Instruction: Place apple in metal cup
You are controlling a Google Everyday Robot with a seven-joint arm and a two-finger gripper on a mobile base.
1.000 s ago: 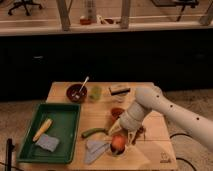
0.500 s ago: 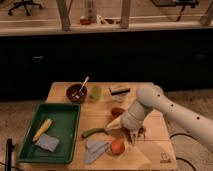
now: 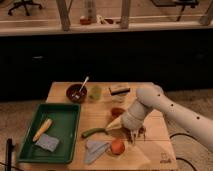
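The apple (image 3: 118, 146), orange-red and round, rests low near the table's front edge, touching the right end of a grey cloth (image 3: 95, 149). The metal cup does not show as a separate thing. I cannot tell whether it is hidden under the apple. My gripper (image 3: 135, 136) hangs from the white arm (image 3: 150, 102), pointing down, just above and to the right of the apple, apart from it and holding nothing.
A long green vegetable (image 3: 93, 132) lies left of the gripper, with a small red dish (image 3: 117, 111) behind it. At the back stand a brown bowl with a spoon (image 3: 76, 93), a yellow-green cup (image 3: 95, 93) and a dark block (image 3: 119, 90). A green tray (image 3: 64, 117) on the left holds a yellow item and a sponge.
The gripper was above and to the right of the apple a second ago. It has since hardly moved, and the apple stays where it was.
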